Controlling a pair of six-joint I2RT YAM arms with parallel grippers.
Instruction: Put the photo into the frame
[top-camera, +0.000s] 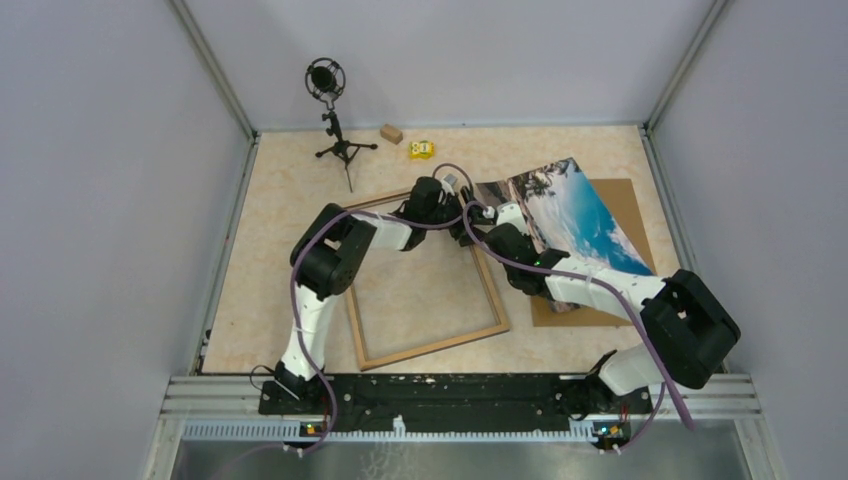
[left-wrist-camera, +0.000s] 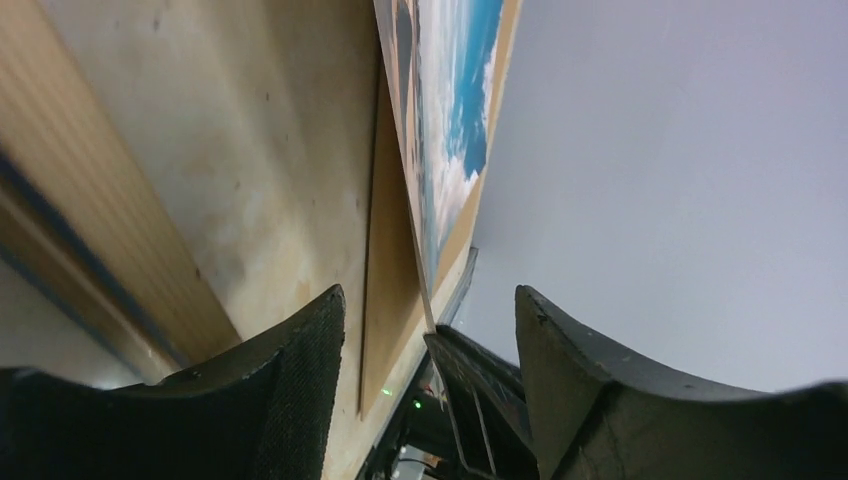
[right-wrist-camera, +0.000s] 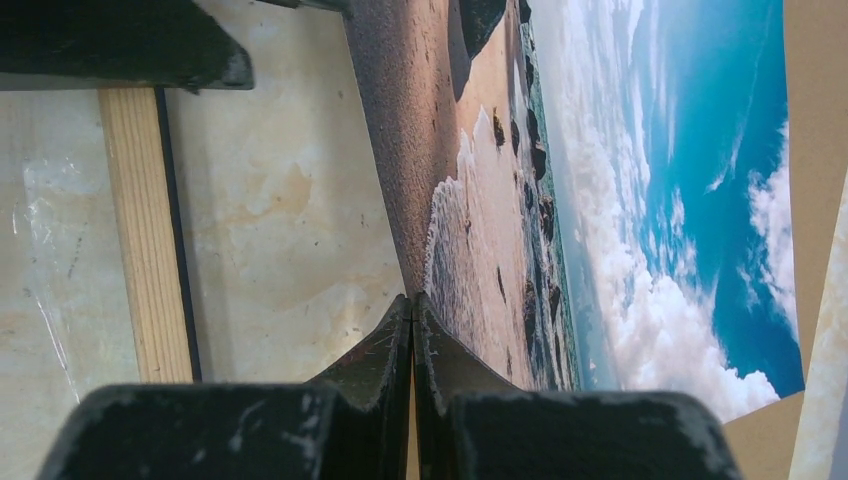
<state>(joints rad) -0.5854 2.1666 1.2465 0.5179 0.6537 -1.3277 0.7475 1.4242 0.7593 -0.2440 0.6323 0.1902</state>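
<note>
My right gripper (right-wrist-camera: 412, 305) pinches the photo (right-wrist-camera: 620, 200), tilted above the backing board (top-camera: 627, 196) near the table's (top-camera: 290, 200) right edge. My left gripper (left-wrist-camera: 428, 295) is just short of its edge, jaws apart. Next, I judge: clamp, then carry it over the frame (top-camera: 435, 346).

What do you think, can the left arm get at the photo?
Probably yes. The left gripper is open, and the edge of the photo stands right ahead of it with nothing between. The right gripper, shut on that edge, holds it up.
</note>
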